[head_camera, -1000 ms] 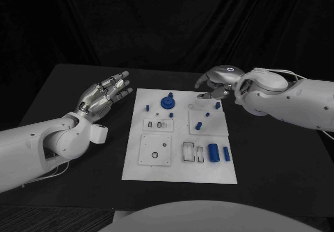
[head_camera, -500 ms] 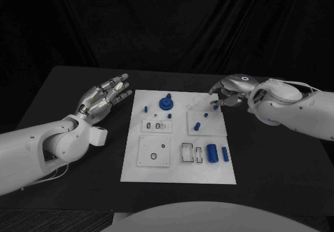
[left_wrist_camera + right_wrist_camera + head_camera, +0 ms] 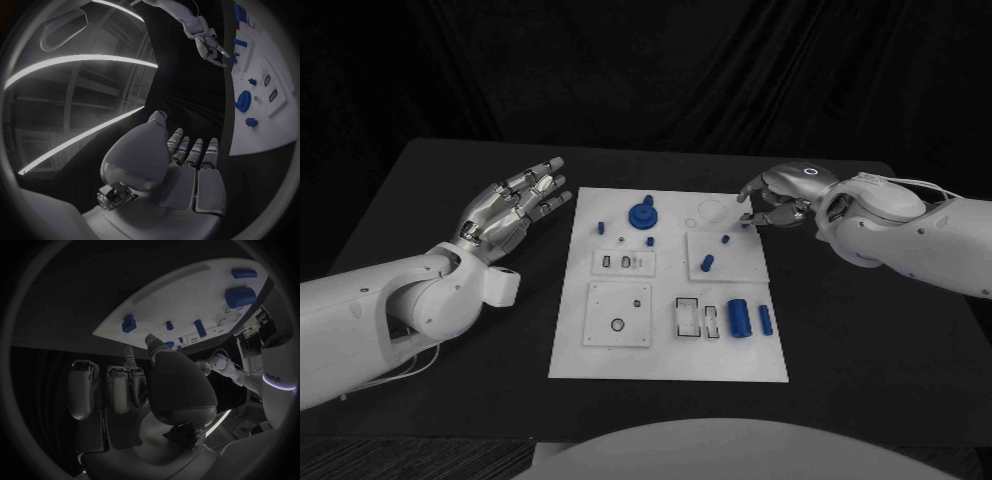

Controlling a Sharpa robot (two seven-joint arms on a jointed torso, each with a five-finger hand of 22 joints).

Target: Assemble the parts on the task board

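The white task board point(image 3: 668, 345) lies in the middle of the table. On it are a blue round knob point(image 3: 643, 212), small blue pegs point(image 3: 728, 238), a short blue piece point(image 3: 708, 263) and two blue cylinders point(image 3: 740, 319) near the right edge. My right hand point(image 3: 776, 205) hovers at the board's far right corner, fingers half curled and pointing down, with nothing seen between them. A small blue block point(image 3: 129, 323) lies on the board point(image 3: 187, 295) just beyond the thumb. My left hand point(image 3: 516, 205) is held up left of the board, fingers spread and empty.
Several empty slots and holes mark the near half of the board point(image 3: 262, 100). The black table point(image 3: 877, 360) surrounds it on all sides. My right hand point(image 3: 209, 47) and the blue knob point(image 3: 244, 100) also appear in the left wrist view.
My right hand has moved from above the board's far edge to the right and nearer, lowering to the far right corner. The left hand has barely shifted.
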